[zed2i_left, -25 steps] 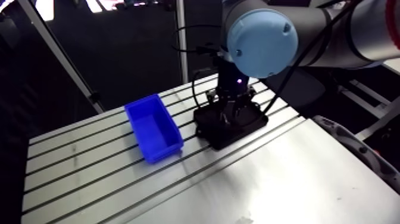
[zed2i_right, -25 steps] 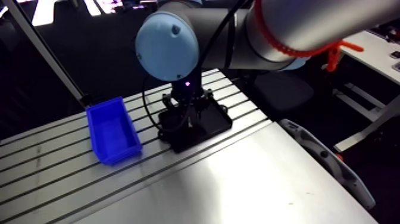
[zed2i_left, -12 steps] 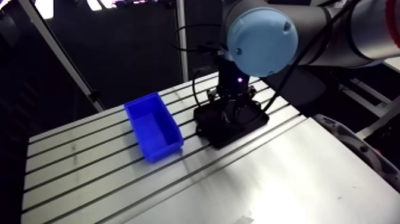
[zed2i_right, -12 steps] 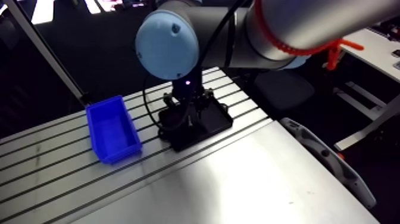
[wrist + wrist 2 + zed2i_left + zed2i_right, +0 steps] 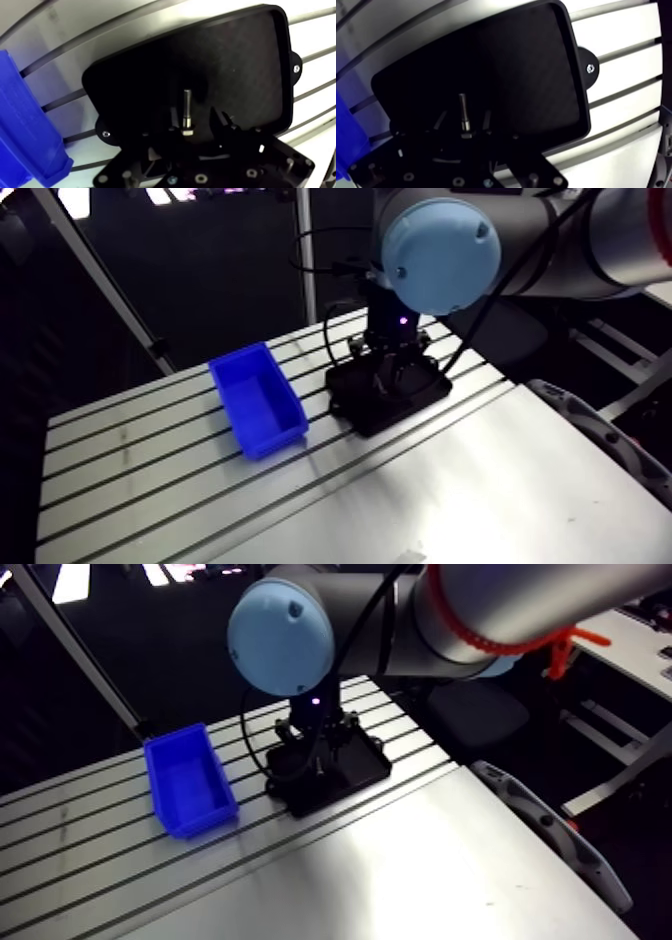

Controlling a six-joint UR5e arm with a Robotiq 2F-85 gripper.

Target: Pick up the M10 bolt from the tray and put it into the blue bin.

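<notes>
We see the arm reaching down from above, its wrist held close to vertical so that the gripper [image 5: 195, 121] points straight down into the black tray [image 5: 240, 65]. In the arm view the large light-blue joint cap [image 5: 442, 250] sits high over the table [image 5: 450, 488], and the dark wrist below it drops right onto the tray, a small violet light [image 5: 402, 319] glowing on it.

From the wrist view we read the jaws as released – the two fingers [image 5: 218, 122] stand apart, one on each side of the M10 bolt [image 5: 187, 111], with a dark gap showing between each finger and the metal. The bolt lies flat on the tray floor between them, its head toward the gripper body and its shank pointing away, ahead of the fingers.

The blue bin [image 5: 258, 401] sits on the slotted table beside the tray – near it but not touching.
</notes>
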